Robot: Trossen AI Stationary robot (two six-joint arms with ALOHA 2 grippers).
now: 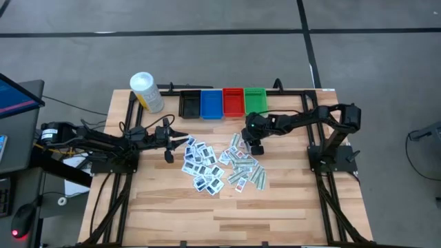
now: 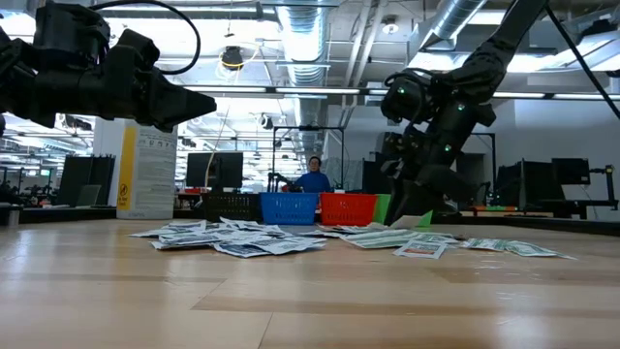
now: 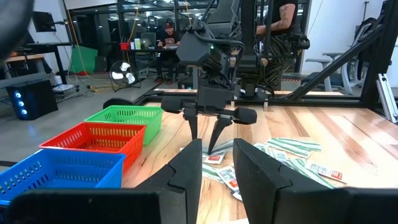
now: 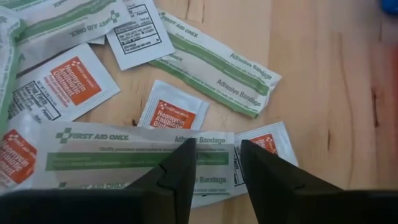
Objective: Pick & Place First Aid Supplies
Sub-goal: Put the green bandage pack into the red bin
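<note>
You are looking at a table (image 1: 275, 207) of pale wood planks, smooth with a soft sheen that is catching the ceiling lights in the low view. The packets (image 4: 174, 115) are showing as thin white paper, slightly crinkled, with matt printed labels; the long strips (image 4: 214, 62) are looking like the same papery wrap. The 4 bins (image 3: 93, 138) are appearing as moulded plastic mesh. The right gripper (image 4: 214, 165) fingers are showing matt black plastic.
</note>
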